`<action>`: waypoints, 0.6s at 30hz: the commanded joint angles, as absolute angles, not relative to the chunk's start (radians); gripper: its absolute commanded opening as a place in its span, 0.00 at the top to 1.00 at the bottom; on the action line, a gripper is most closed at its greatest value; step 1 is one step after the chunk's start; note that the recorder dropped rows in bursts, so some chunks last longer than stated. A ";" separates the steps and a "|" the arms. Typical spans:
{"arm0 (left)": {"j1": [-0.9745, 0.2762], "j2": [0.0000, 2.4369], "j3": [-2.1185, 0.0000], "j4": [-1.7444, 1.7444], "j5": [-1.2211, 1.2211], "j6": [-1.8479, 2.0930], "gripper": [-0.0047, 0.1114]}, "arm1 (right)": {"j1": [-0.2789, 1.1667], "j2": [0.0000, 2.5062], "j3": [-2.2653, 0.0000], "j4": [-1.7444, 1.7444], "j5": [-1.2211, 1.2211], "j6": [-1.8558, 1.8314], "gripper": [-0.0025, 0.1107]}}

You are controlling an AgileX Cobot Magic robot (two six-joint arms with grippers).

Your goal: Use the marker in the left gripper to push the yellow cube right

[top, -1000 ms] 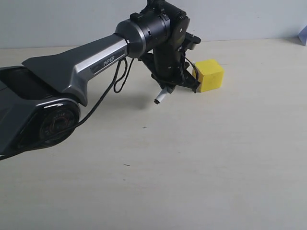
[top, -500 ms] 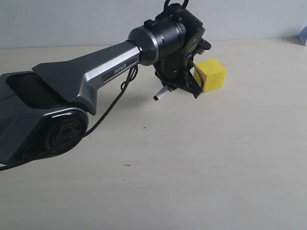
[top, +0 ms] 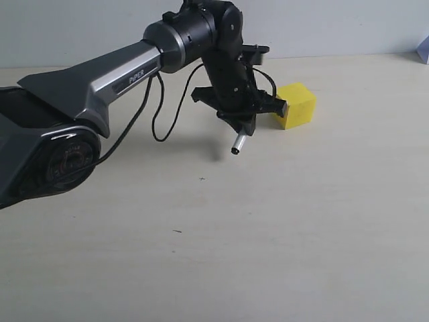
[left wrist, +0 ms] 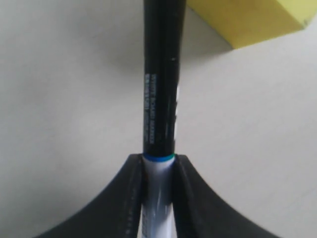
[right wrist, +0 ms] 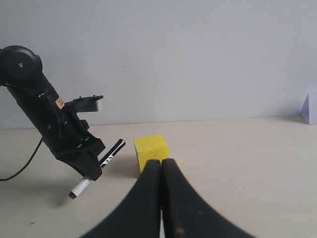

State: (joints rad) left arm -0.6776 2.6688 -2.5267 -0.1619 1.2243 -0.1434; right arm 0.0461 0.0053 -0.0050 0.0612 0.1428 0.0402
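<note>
The yellow cube (top: 296,105) rests on the pale table (top: 281,221), also showing in the wrist views (left wrist: 247,20) (right wrist: 151,148). My left gripper (top: 247,119) (left wrist: 158,163) (right wrist: 81,151) is shut on the marker (left wrist: 159,99), just left of the cube. Its white end (top: 238,144) sticks out down towards the table. The marker (right wrist: 112,151) has its black cap pointing at the cube's left side, with a small gap showing in the right wrist view. My right gripper (right wrist: 161,163) is shut on nothing, in front of the cube; the exterior view does not show it.
A loose black cable (top: 157,114) hangs under the left arm (top: 100,84). A pale wall (top: 335,27) bounds the table's far edge. A small white object (top: 424,50) (right wrist: 309,106) sits at the far right.
The left wrist has turned and shifted: the marker's white end swung from pointing lower left to pointing down near the cube. The cube has hardly moved.
</note>
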 commanded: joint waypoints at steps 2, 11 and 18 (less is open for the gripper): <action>-0.662 2.664 -2.525 -0.230 1.221 -0.164 0.96 | 0.047 0.000 0.000 0.061 0.134 0.039 0.98; -0.647 2.665 -2.525 -0.340 1.221 -0.162 0.96 | 0.047 0.000 0.000 0.061 0.134 0.039 0.98; -0.638 2.665 -2.525 -0.340 1.221 -0.218 0.96 | 0.047 0.000 0.000 0.061 0.134 0.039 0.98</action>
State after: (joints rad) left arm -0.6501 2.6688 -2.5267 -0.3291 1.2243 -0.1854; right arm 0.0461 0.0053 -0.0050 0.0612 0.1428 0.0402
